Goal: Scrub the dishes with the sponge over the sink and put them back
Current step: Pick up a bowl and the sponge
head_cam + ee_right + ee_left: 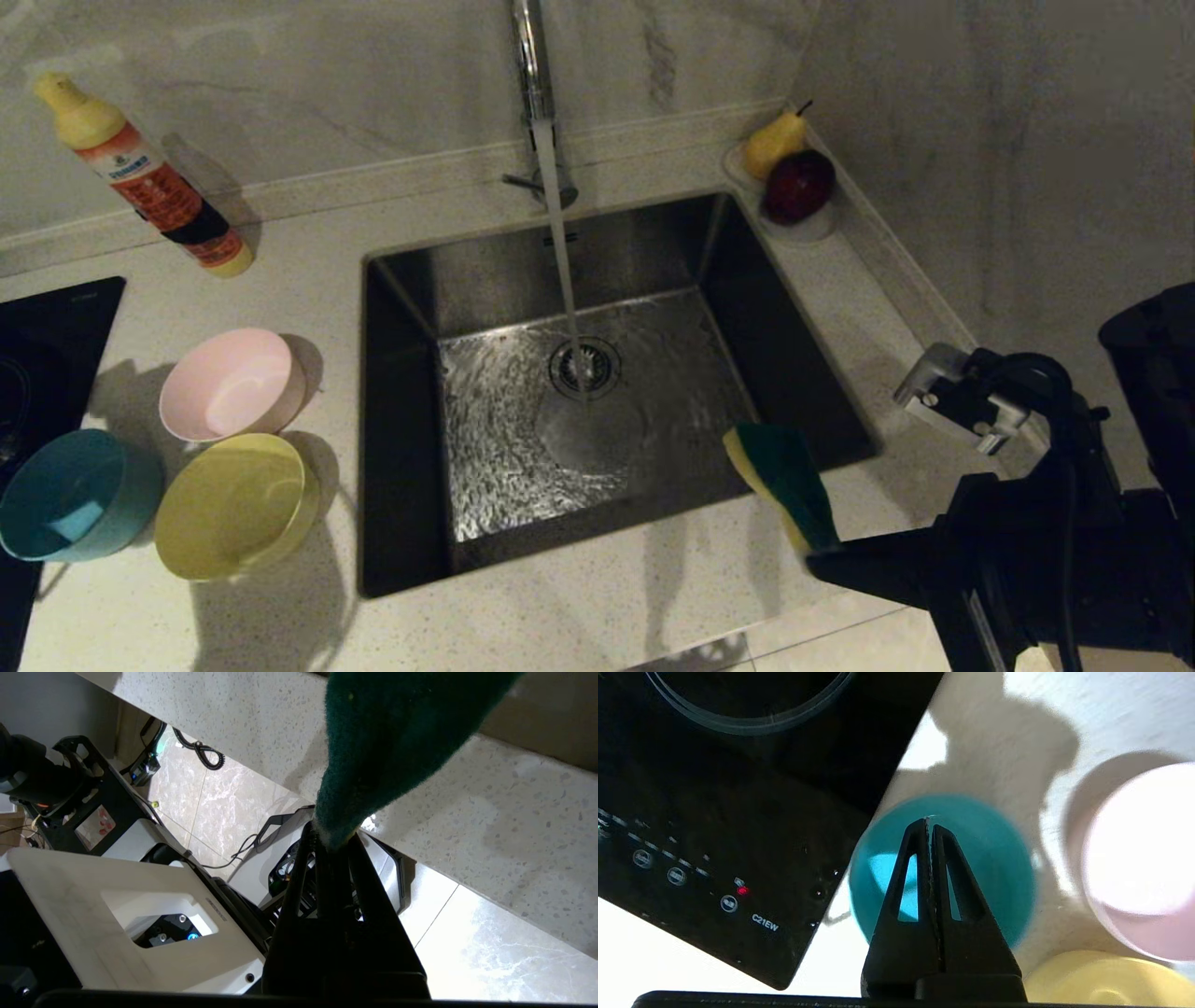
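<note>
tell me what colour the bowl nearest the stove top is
Light blue bowl, clearest in the head view, at the stove top's edge.

Head view high over sink (pixel 607 392), wrist views close, left sharing bowls (pixel 943 868)

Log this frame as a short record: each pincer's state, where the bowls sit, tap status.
right pincer: shut on the sponge, held at the sink's front right corner
left pincer: shut, empty, above the blue bowl
bowls: pink bowl, yellow bowl and blue bowl on the counter left of the sink
tap: running, water hitting the drain
</note>
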